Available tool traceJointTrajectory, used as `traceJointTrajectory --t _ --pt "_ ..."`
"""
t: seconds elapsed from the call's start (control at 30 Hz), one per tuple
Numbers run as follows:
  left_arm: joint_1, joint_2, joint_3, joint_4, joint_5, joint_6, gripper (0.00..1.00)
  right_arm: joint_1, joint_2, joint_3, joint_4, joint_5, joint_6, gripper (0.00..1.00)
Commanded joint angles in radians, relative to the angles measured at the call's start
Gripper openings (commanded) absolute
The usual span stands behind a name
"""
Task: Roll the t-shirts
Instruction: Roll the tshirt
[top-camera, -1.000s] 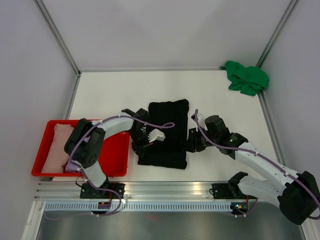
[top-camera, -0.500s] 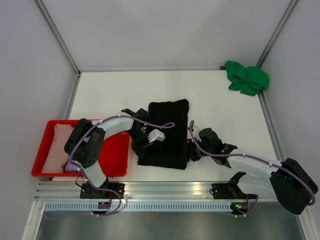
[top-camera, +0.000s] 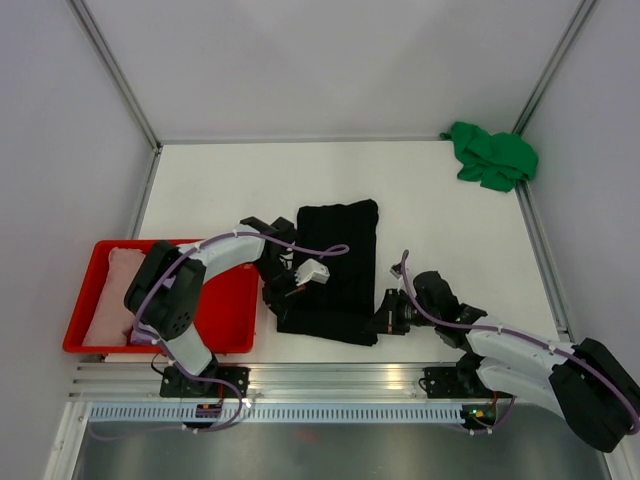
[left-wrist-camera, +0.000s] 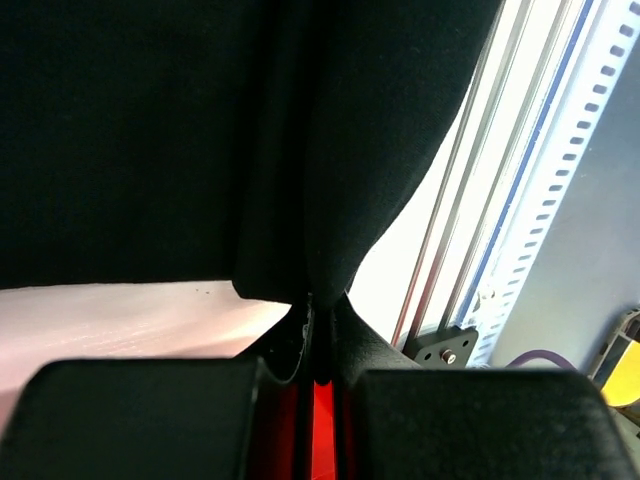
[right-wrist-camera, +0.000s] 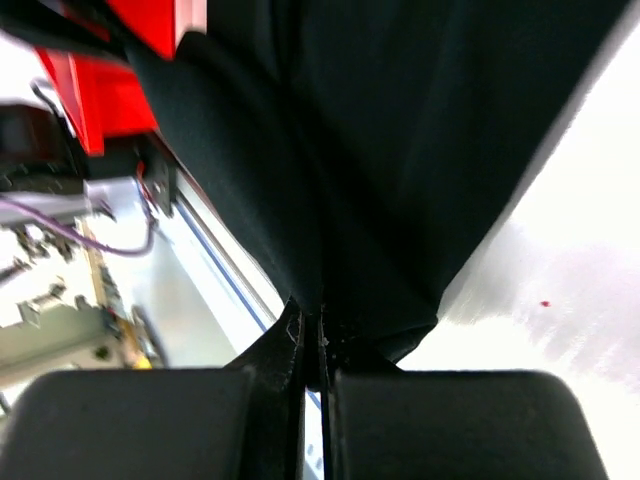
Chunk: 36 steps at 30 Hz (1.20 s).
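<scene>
The black t-shirt (top-camera: 338, 258) lies folded into a long strip in the middle of the table. My left gripper (top-camera: 276, 300) is shut on its near left corner; the left wrist view shows black cloth (left-wrist-camera: 200, 130) pinched between the closed jaws (left-wrist-camera: 318, 310). My right gripper (top-camera: 379, 322) is shut on the near right corner, where cloth (right-wrist-camera: 420, 130) runs into the closed jaws (right-wrist-camera: 320, 325). A green t-shirt (top-camera: 490, 155) lies crumpled in the far right corner. A pale pink t-shirt (top-camera: 110, 298) lies in the red tray, with a bit of lavender t-shirt (top-camera: 146, 335) at its near end.
The red tray (top-camera: 232, 305) stands left of the black shirt, close to the left arm. An aluminium rail (top-camera: 340, 378) runs along the table's near edge, just on the near side of both grippers. White walls close the table on three sides.
My right gripper slid down the shirt's right side toward the near edge and closed on the near right corner. The left gripper stayed put, holding its corner.
</scene>
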Motion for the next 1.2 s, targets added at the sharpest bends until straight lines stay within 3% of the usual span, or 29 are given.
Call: traceJointTrajectory --t 0.0,0.13,0.3,0.53,0.7,0.8,1.0,1.17 --pt "0.007 -0.012 0.033 -0.024 -0.011 0.021 0.07 -0.044 0.027 0.009 0.034 -0.01 0.084 0.0" --pt "0.007 -0.012 0.062 -0.011 -0.068 0.002 0.15 -0.063 0.122 0.086 -0.097 0.01 -0.019 0.0" --pt "0.007 -0.038 0.064 -0.001 -0.108 -0.022 0.43 -0.098 0.217 0.134 -0.118 -0.007 -0.051 0.0" --pt "-0.013 -0.286 0.115 0.079 -0.16 -0.038 0.67 -0.127 0.281 0.186 -0.18 -0.008 -0.059 0.0" --pt "-0.201 -0.384 0.008 0.163 -0.382 -0.021 0.69 -0.138 0.308 0.226 -0.193 -0.007 -0.059 0.0" --pt "-0.405 -0.429 -0.118 0.271 -0.534 -0.008 0.7 -0.152 0.323 0.232 -0.195 -0.001 -0.053 0.0" --pt "-0.496 -0.365 -0.177 0.378 -0.582 -0.005 0.71 -0.164 0.372 0.235 -0.163 -0.027 -0.047 0.0" --pt "-0.51 -0.306 -0.211 0.446 -0.629 0.019 0.71 -0.165 0.37 0.241 -0.167 -0.033 -0.059 0.0"
